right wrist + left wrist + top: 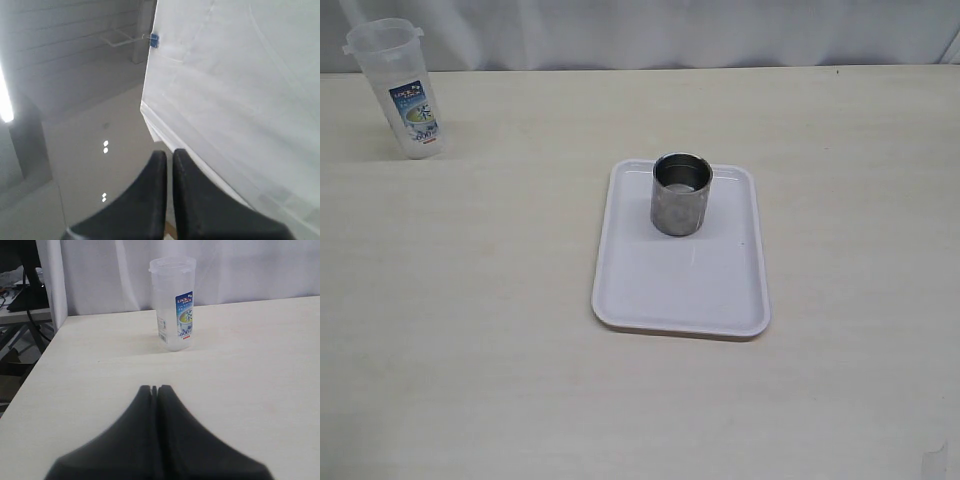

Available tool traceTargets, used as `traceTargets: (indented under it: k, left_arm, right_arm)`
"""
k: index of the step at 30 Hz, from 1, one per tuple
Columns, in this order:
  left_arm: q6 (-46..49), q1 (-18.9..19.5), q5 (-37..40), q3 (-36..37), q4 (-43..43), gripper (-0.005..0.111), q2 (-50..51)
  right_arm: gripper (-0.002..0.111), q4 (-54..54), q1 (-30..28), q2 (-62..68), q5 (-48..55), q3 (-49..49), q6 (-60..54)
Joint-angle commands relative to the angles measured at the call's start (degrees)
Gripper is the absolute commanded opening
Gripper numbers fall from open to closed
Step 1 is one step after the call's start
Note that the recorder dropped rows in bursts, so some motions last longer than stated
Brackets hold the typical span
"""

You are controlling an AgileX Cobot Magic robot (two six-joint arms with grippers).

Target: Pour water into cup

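Note:
The cup (pixel 681 193), a small shiny steel cylinder with a dark inside, stands upright on the far half of a white tray (pixel 650 290) in the middle of the table. A tall translucent plastic container (pixel 404 88) with a blue-green label stands at the far left; the left wrist view has this container (pixel 173 302) ahead, well apart from my left gripper (pixel 154 388), which is shut with nothing in it. My right gripper (pixel 169 154) is shut and empty, aimed away from the table at a white curtain. Neither gripper shows in the exterior view.
A white curtain (pixel 650 30) hangs behind the table's far edge. In the left wrist view the table's side edge (pixel 35 365) drops off toward cables and a stand. A blue clip (pixel 154 40) holds the curtain in the right wrist view.

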Motion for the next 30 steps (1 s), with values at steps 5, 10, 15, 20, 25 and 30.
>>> traceTargets:
  k: [5, 10, 15, 20, 25, 30]
  left_arm:
    - [0.0, -0.2, -0.4, 0.2, 0.0, 0.000, -0.1]
    - [0.0, -0.2, -0.4, 0.2, 0.0, 0.000, -0.1]
    - [0.0, -0.2, -0.4, 0.2, 0.0, 0.000, -0.1]
    - [0.0, -0.2, -0.5, 0.2, -0.2, 0.000, -0.1]
    - [0.0, -0.2, -0.5, 0.2, -0.2, 0.000, -0.1]
    - [0.0, -0.2, -0.5, 0.2, -0.2, 0.000, -0.1]
  right_arm:
    - [0.004, 17.3, 0.0, -9.7, 0.6, 13.0, -0.2]
    - [0.004, 20.9, 0.0, -12.6, 5.5, 16.0, -0.2]
    - [0.004, 20.7, 0.0, -12.6, 7.3, 16.0, -0.2]
    - [0.004, 20.7, 0.0, -12.6, 10.2, 16.2, -0.2]
    - [0.004, 20.7, 0.0, -12.6, 18.3, 16.2, -0.2]
    - [0.004, 20.7, -0.1, -12.6, 21.1, 16.2, -0.2]
